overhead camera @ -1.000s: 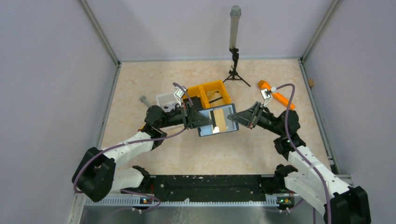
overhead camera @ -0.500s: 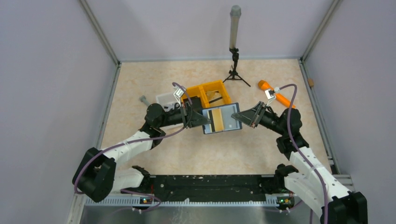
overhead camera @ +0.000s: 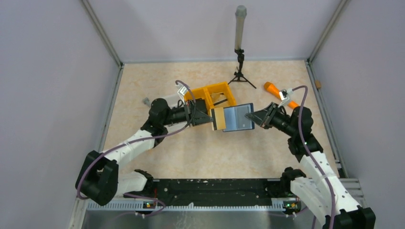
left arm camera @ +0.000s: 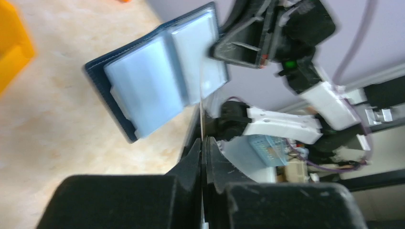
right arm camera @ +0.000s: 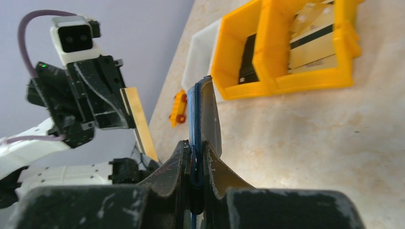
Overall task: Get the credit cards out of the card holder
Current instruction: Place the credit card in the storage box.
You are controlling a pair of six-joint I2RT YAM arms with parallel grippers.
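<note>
The card holder (overhead camera: 238,118) hangs open above the table, its pale blue inner faces (left arm camera: 157,90) turned upward. My right gripper (overhead camera: 249,117) is shut on its right edge, and the navy outer edge sits pinched between the jaws (right arm camera: 195,145). A tan credit card (overhead camera: 218,119) sticks out just left of the holder, with my left gripper (overhead camera: 210,118) shut on it. From the left wrist the card shows edge-on (left arm camera: 202,114) above the closed jaws (left arm camera: 204,140). In the right wrist view this card (right arm camera: 138,121) stands apart from the holder.
A yellow two-compartment bin (overhead camera: 227,88) sits just behind the holder, with cards lying in it (right arm camera: 310,40). A white tray (overhead camera: 167,100) lies left of the bin. A tripod with a grey pole (overhead camera: 240,57) stands at the back. An orange tool (overhead camera: 273,88) lies back right.
The tan card has slid from the middle of the holder out past its left edge, held by my left gripper. The holder and my right gripper have moved right and slightly away.
</note>
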